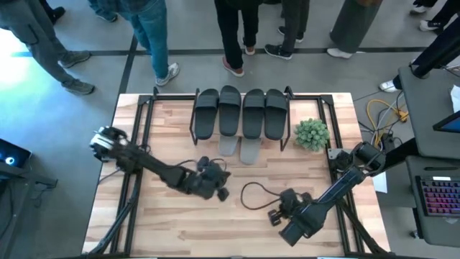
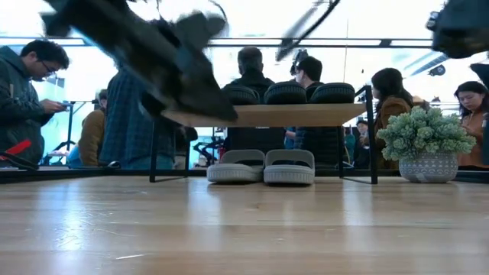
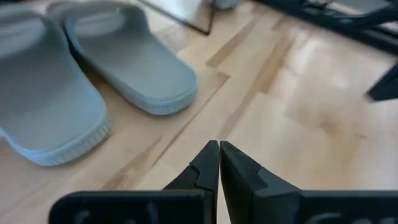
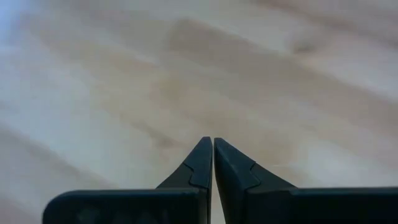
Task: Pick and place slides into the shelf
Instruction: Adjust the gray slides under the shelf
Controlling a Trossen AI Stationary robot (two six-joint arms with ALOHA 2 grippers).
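Note:
The shelf (image 1: 287,97) stands at the table's far middle. Several dark slides (image 1: 241,111) lie side by side on its top board (image 2: 263,114). Two light grey slides (image 2: 261,166) lie side by side under that board, their near ends sticking out toward the table's near edge (image 1: 239,149). My left gripper (image 3: 219,155) is shut and empty. It hangs above the table just near-left of the grey slides (image 3: 124,62), pointing toward them (image 1: 218,180). My right gripper (image 4: 212,152) is also shut and empty, over bare wood right of centre (image 1: 278,214).
A small potted plant (image 1: 311,134) stands right of the shelf. A black cable (image 1: 251,194) loops in the air between the two grippers. Several people stand beyond the table's far edge (image 2: 256,76). Bare wood stretches along the near side (image 2: 244,229).

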